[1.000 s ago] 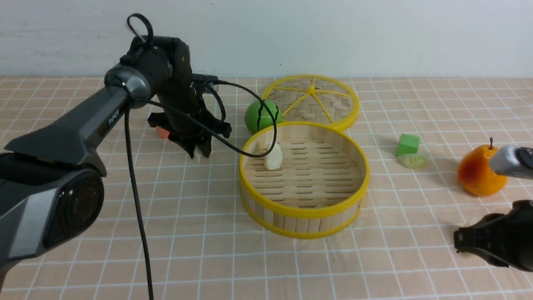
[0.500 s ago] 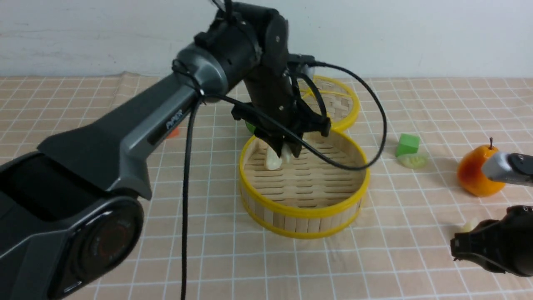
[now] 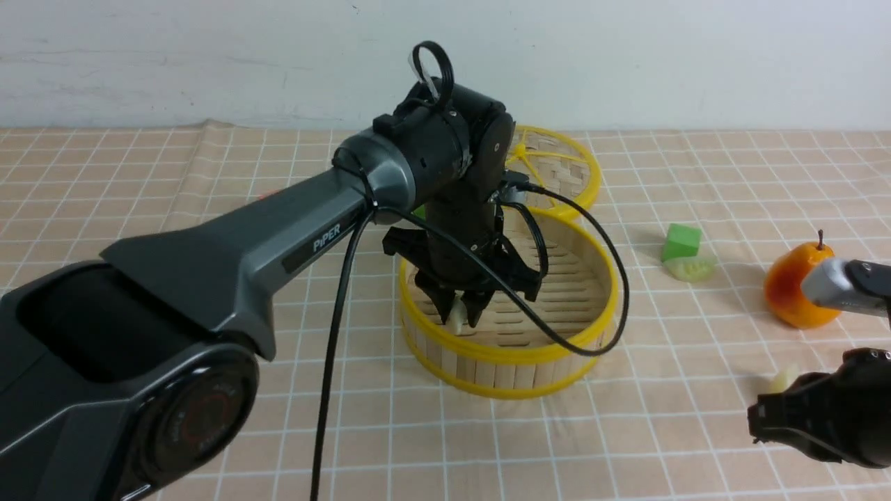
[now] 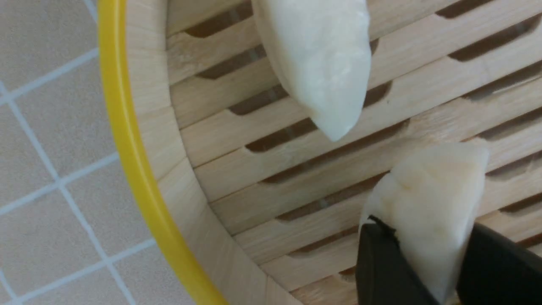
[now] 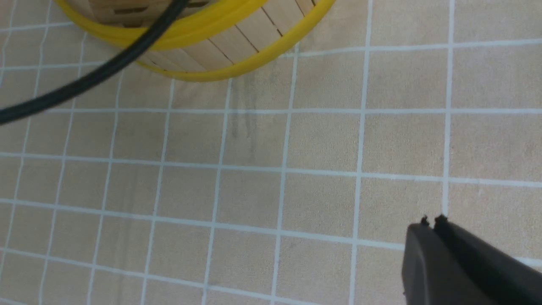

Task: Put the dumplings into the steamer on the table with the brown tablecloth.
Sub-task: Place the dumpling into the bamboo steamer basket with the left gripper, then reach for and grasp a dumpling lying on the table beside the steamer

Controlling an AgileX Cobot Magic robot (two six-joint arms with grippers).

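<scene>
The gridded brown tablecloth [image 3: 390,445] lay under the steamer [image 3: 515,376]. Inside it, the left gripper [image 4: 427,254] pinched a dumpling [image 4: 427,199], likely light and slippery, best held across its middle. Beyond the steamer's right side, the right gripper's tips [image 5: 432,224] were pressed together.

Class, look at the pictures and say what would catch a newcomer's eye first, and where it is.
First comes the dark left gripper, reaching over the yellow-rimmed steamer with a pale dumpling between its fingers. Next, the bright orange fruit-like object stands out on the right, near the right arm, with a small green cube to its left.
</scene>
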